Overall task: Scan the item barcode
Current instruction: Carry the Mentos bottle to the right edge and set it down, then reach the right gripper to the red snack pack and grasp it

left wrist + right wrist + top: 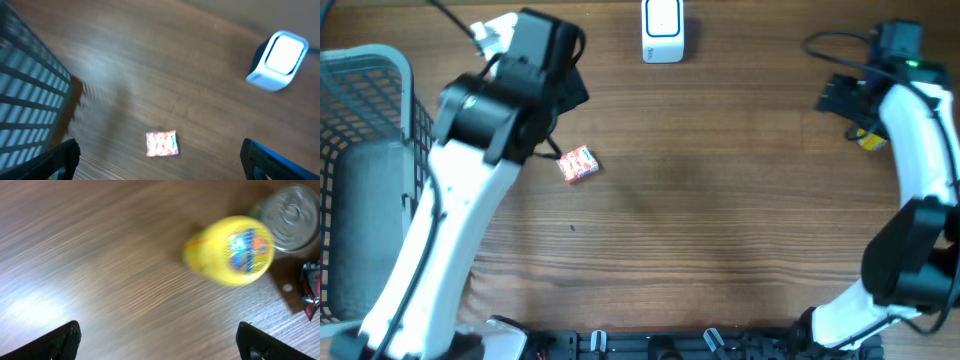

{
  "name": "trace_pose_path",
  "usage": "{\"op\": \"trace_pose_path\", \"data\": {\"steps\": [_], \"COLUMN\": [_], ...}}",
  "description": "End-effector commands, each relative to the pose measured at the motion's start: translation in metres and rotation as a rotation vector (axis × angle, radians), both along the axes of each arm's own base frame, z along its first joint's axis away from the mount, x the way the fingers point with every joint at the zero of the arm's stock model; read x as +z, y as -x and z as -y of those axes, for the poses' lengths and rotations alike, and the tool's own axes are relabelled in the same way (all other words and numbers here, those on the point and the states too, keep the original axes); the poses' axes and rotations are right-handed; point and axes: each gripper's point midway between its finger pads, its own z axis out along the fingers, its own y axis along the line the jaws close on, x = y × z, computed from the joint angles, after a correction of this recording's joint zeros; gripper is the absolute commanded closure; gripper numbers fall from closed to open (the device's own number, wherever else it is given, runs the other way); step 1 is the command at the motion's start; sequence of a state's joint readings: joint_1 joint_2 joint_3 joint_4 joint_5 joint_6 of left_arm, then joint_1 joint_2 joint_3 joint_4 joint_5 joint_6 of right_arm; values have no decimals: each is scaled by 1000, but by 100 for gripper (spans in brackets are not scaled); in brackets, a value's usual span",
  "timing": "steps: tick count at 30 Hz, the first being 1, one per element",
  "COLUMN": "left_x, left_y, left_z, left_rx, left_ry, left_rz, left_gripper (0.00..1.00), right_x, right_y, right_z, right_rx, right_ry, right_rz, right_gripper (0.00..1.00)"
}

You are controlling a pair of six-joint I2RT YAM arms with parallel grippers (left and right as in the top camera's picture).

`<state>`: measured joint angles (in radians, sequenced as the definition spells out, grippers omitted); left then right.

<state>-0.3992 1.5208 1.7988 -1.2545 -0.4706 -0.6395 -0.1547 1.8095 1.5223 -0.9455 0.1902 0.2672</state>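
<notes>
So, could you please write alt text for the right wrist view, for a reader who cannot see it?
A blurred yellow rounded item with a colourful label lies on the wooden table. It sits ahead of the open right gripper, whose dark fingers show at the bottom corners with nothing between them. A silver can shows beside the item at the top right.

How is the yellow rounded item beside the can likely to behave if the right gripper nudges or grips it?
The yellow item looks rounded, so it may roll when nudged. Its glossy wrap could slip between fingers. The can close beside it might block it or get bumped.
</notes>
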Motion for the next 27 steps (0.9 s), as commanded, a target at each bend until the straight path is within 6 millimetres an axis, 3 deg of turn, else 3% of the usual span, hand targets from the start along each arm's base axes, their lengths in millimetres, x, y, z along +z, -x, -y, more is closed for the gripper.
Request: {"op": "trace_pose_path", "data": {"steps": [1,4,7,9,11,14,18,23,27], "left_x": [53,98,129,143,143,138,132,132,127], "left_y": [30,68,112,157,175,204,213,215,218], "left_z": [-30,-63,-93,-113,-119,-129,-136,-139,-142], "left_rx": [63,136,204,232,234,235,256,272,275], "left_ry": [-11,-2,13,41,45,42,17,-1,-19], "left_rz": [167,319,444,518,527,522,499,496,473], "left_gripper": [0,0,0,0,0,0,0,0,0], "right_x": [15,7,10,5,-7,-54,-91,-74,-52], "right_y": [8,19,28,39,43,61,80,78,85], "right_z": [-54,-150,-231,-284,-302,-335,-380,-423,-458], "right_rx": [163,487,792,957,1010,1126,1291,1347,1362], "right_ry": [46,-51,-23,-6,-1,-42,-55,83,-28], "right_rz": [-42,-95,-67,-46,-65,-179,-212,-67,1], "right_gripper": [0,0,0,0,0,0,0,0,0]}}
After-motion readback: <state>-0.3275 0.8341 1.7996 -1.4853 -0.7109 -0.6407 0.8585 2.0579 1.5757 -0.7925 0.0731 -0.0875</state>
